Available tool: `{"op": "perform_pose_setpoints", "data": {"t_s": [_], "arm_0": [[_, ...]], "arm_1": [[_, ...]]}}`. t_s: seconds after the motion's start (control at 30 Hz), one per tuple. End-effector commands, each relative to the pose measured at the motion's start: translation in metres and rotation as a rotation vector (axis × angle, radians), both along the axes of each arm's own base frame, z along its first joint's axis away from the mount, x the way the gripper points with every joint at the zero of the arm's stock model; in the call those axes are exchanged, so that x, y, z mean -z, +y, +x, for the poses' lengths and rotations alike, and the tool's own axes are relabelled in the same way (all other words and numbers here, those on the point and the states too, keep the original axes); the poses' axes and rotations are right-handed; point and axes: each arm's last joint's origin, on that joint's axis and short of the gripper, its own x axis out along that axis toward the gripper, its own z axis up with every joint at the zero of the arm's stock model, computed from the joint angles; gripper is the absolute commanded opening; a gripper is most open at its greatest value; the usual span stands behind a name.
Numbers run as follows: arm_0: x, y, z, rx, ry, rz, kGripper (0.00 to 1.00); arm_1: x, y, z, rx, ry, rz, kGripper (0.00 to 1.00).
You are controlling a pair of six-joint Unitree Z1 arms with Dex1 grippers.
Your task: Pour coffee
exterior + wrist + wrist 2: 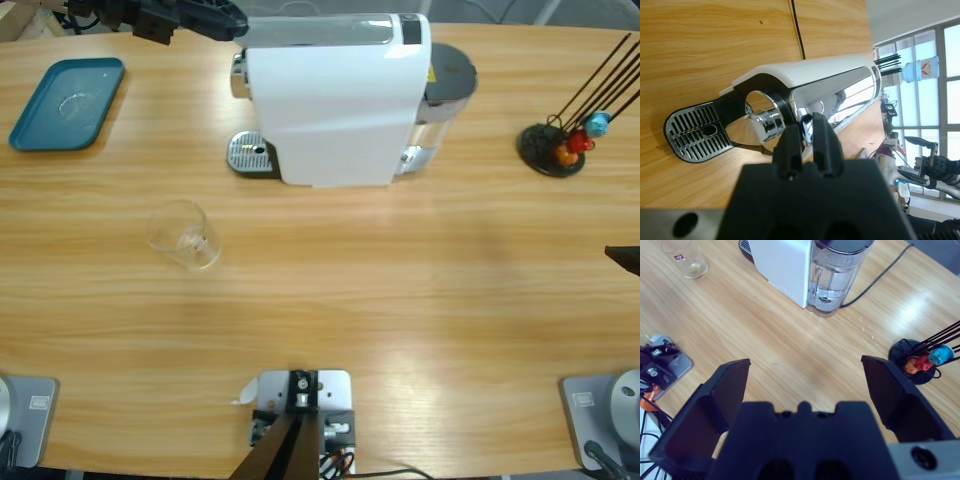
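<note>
Two grippers holding nothing, glass (183, 234) empty, no coffee visible anywhere.

Left gripper (806, 150) has its jaws pressed together on nothing, at the top-left of the table close to the white coffee machine (330, 100), looking along it at the chrome spout (757, 127) and slotted drip tray (692, 131). Right gripper (805, 390) has jaws spread wide, holding nothing, over bare table (420, 290) near the right edge. Glass stands alone, front-left of the machine. Teal tray (68, 104) far left, capsule rack (560, 145) far right.

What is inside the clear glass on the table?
The glass looks empty in the high view: no dark coffee shows, only wood grain through it. The right wrist view shows at most a pale trace at its bottom.
</note>
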Motion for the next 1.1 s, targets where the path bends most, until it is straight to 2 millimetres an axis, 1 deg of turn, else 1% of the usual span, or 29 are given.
{"op": "perform_pose_setpoints", "data": {"t_s": [0.03,0.1,0.2,0.23,0.3,0.33,0.37,0.4,0.43,0.5,0.53,0.57,0.6,0.63,0.7,0.73,0.8,0.87,0.93,0.97,1.0,1.03,1.07,1.1], "arm_0": [[-0.076,-0.007,-0.018,0.044,-0.152,-0.167,0.000],[-0.095,-0.010,-0.019,0.043,-0.175,-0.208,0.000],[-0.116,-0.017,-0.026,0.077,-0.223,-0.250,0.000],[-0.120,-0.021,-0.029,0.096,-0.244,-0.256,0.000],[-0.123,-0.028,-0.036,0.174,-0.364,-0.227,0.000],[-0.120,-0.030,-0.039,0.213,-0.426,-0.190,0.278],[-0.115,-0.030,-0.045,0.228,-0.468,-0.139,0.772],[-0.105,-0.029,-0.054,0.254,-0.537,-0.065,0.964],[-0.096,-0.027,-0.061,0.281,-0.594,0.000,0.977],[-0.077,-0.017,-0.080,0.368,-0.775,0.165,0.997],[-0.069,-0.010,-0.090,0.408,-0.860,0.256,1.000],[-0.061,-0.002,-0.099,0.412,-0.896,0.327,1.000],[-0.052,0.011,-0.109,0.406,-0.904,0.380,1.000],[-0.044,0.021,-0.117,0.400,-0.898,0.413,1.000],[-0.025,0.037,-0.129,0.418,-0.878,0.467,1.000],[-0.017,0.044,-0.135,0.429,-0.877,0.498,1.000],[-0.002,0.060,-0.148,0.436,-0.856,0.531,1.000],[0.006,0.074,-0.156,0.419,-0.844,0.555,1.000],[0.014,0.087,-0.161,0.387,-0.831,0.587,1.000],[0.021,0.093,-0.162,0.371,-0.817,0.618,1.000],[0.028,0.100,-0.164,0.340,-0.793,0.648,1.000],[0.034,0.105,-0.167,0.320,-0.773,0.664,1.000],[0.044,0.112,-0.172,0.301,-0.750,0.682,1.000],[0.050,0.114,-0.174,0.297,-0.731,0.684,1.000]], "arm_1": [[0.005,0.001,0.000,-0.009,0.010,-0.019,1.000],[0.005,0.001,0.001,-0.009,0.011,-0.020,1.000],[0.005,0.001,0.001,-0.009,0.011,-0.021,1.000],[0.005,0.002,0.001,-0.008,0.013,-0.023,1.000],[0.006,0.006,0.008,0.030,0.036,-0.046,1.000],[0.007,0.006,0.013,0.097,0.034,-0.075,1.000],[0.007,0.004,0.017,0.187,0.022,-0.085,1.000],[0.005,0.002,0.019,0.268,0.006,-0.075,1.000],[0.005,-0.001,0.022,0.365,-0.016,-0.071,1.000],[0.011,-0.005,0.032,0.537,-0.045,-0.071,1.000],[0.017,-0.008,0.038,0.602,-0.041,-0.065,1.000],[0.028,-0.011,0.046,0.672,-0.029,-0.050,0.988],[0.037,-0.012,0.051,0.705,-0.019,-0.041,0.978],[0.042,-0.012,0.056,0.729,-0.016,-0.049,0.954],[0.048,-0.011,0.069,0.768,-0.016,-0.050,0.910],[0.055,-0.010,0.077,0.784,-0.010,-0.044,0.862],[0.078,-0.007,0.096,0.815,0.022,-0.038,0.849],[0.093,-0.002,0.108,0.826,0.022,-0.037,0.846],[0.095,-0.001,0.112,0.829,-0.003,-0.016,0.821],[0.096,-0.001,0.112,0.829,-0.011,-0.008,0.754],[0.099,-0.001,0.112,0.829,-0.007,-0.013,0.725],[0.104,-0.003,0.112,0.838,-0.001,-0.022,0.724],[0.107,-0.007,0.114,0.853,-0.009,-0.024,0.724],[0.107,-0.008,0.115,0.860,-0.011,-0.030,0.725]]}}
